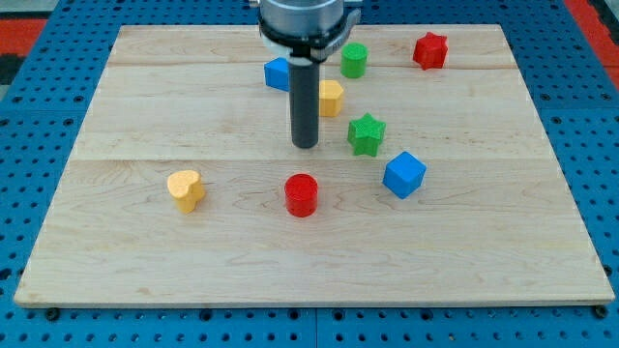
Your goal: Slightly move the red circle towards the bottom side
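Observation:
The red circle (301, 194) lies on the wooden board (145, 242) a little below the middle. My tip (306, 146) stands just above it in the view, a short gap apart, not touching. A green star (367, 133) is to the tip's right. A blue cube (403, 174) lies right of the red circle.
A yellow heart (184, 189) lies at the left. A yellow block (331, 98) and a blue block (278, 73) sit beside the rod higher up. A green cylinder (354, 60) and a red star (429, 50) are near the view's top right.

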Robot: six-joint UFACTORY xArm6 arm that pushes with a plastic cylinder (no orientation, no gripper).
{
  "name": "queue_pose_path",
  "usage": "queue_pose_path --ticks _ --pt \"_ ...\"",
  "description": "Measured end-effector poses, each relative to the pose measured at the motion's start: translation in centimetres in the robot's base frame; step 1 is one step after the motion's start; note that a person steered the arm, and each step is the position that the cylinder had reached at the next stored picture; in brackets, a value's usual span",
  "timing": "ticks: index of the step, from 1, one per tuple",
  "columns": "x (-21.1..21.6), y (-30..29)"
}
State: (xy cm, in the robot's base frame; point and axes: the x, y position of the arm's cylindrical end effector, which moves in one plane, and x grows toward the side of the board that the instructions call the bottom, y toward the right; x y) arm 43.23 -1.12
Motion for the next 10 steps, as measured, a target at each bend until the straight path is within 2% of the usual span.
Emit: queue_pose_path --ticks 3,6,7,8,9,10 --pt "7.3 1.9" --pt "8.5 1.4" --pt "9.8 4.1" --pt "12.2 11.4" --pt "12.4 20.7" --pt "12.3 23.8"
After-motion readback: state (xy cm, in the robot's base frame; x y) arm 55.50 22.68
